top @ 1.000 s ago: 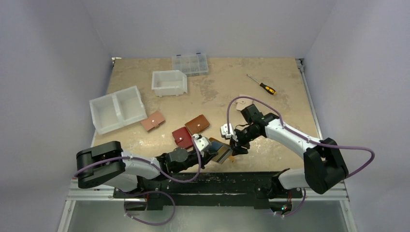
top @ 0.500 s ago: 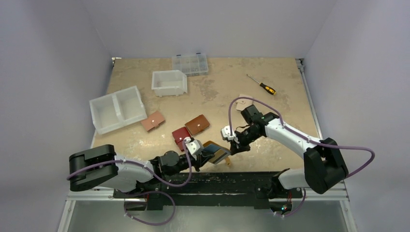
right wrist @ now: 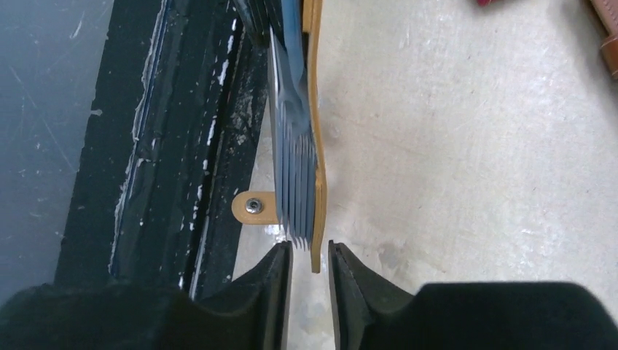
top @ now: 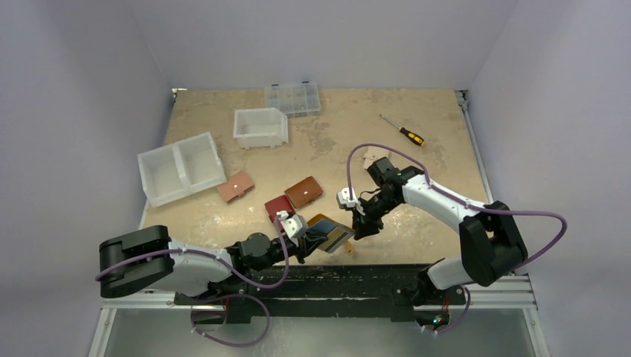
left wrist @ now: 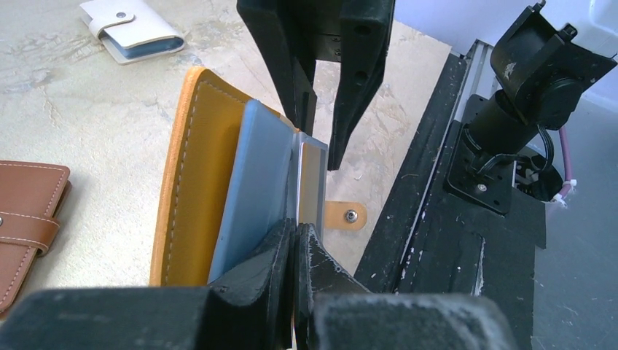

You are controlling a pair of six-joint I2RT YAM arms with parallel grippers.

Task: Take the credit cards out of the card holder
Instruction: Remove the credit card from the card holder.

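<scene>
Shifted leftward since a second ago: card holder (top: 332, 234), now lower centre of the top view.
Held on edge over near rim of the table (top: 417, 97), pinched tight in left gripper (left wrist: 295, 232); credit cards (left wrist: 255, 175) fanned inside; right gripper (right wrist: 310, 251) slightly parted, straddling their far end without clamping.

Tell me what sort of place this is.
Probably a robotics lab test cell: plain pale walls box in a worn tabletop, two arms are bolted to a black rail at its near edge, and a screwdriver and white bins lie about.
</scene>
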